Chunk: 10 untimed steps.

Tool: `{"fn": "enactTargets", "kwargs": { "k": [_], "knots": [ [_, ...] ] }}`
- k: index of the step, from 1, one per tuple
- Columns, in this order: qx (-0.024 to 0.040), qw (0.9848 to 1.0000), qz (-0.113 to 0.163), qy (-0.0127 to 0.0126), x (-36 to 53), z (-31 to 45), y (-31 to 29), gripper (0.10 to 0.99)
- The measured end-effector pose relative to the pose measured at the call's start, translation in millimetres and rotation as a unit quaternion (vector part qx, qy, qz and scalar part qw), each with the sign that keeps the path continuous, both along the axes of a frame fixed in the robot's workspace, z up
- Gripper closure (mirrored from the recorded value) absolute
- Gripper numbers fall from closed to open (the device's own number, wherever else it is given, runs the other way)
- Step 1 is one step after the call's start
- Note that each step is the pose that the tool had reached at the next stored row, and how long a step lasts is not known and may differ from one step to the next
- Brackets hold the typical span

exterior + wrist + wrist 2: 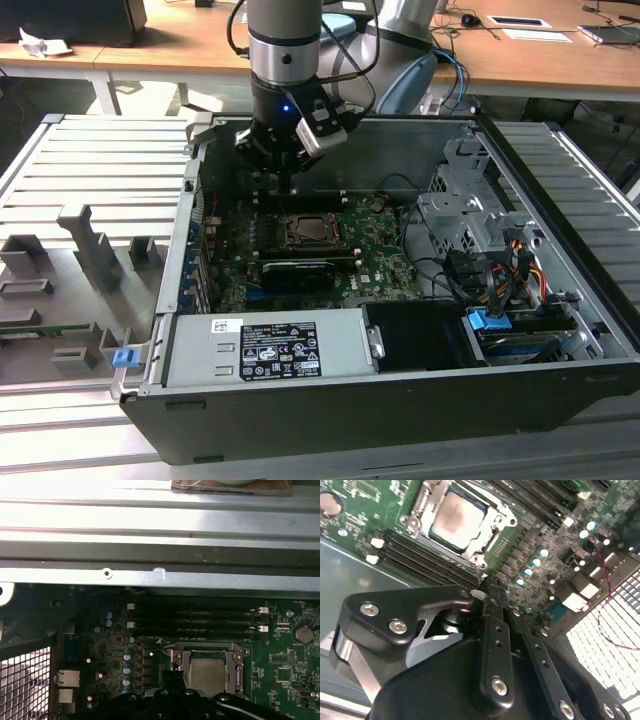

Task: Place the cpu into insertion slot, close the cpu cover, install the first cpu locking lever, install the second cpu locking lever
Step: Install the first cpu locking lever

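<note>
Black claw (491, 589), fingers together, partly hides the cpu cover (205, 648) framing the cpu (207, 672) in the first wrist view.

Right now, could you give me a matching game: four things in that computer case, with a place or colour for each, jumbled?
1 chip
2 metal frame
3 claw
4 long card

a black, on the green board beside the frame
b hangs over the board
c silvery grey, inside the frame
d lies shut around the chip

Pairs: 1c, 2d, 3b, 4a.
</note>
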<state>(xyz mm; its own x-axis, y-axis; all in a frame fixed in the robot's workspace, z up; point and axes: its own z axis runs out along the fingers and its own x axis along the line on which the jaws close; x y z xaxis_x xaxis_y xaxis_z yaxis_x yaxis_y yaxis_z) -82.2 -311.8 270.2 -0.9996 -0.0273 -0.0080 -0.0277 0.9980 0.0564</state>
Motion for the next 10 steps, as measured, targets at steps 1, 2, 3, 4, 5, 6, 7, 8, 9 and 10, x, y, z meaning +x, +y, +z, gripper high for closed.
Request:
{"fn": "enactTargets", "kwargs": {
  "k": [1,2,3,4,5,6,7,8,9,10],
  "knots": [
    [0.0002,1.0000,0.000,0.0000,-5.0,-0.1,0.0,0.980],
    [0.0002,1.0000,0.000,0.0000,-8.3,-0.2,0.0,0.980],
    [0.0003,1.0000,0.001,0.0000,-10.6,-0.3,0.0,0.980],
    [0.0003,1.0000,0.001,0.0000,-13.5,-0.5,0.0,0.980],
    [0.0004,1.0000,0.001,0.0000,-15.4,-0.8,0.0,0.980],
    [0.0005,1.0000,0.001,0.0000,-17.5,-1.3,0.0,0.980],
    [0.0004,1.0000,0.002,0.0000,-19.5,-1.7,0.0,0.980],
    [0.0004,1.0000,0.002,0.0000,-21.6,-2.2,0.0,0.980],
    [0.0005,1.0000,0.002,0.0000,-23.1,-2.7,0.0,0.980],
    [0.0004,1.0000,0.002,0.0000,-24.4,-3.2,0.1,0.980]
  ]
}}
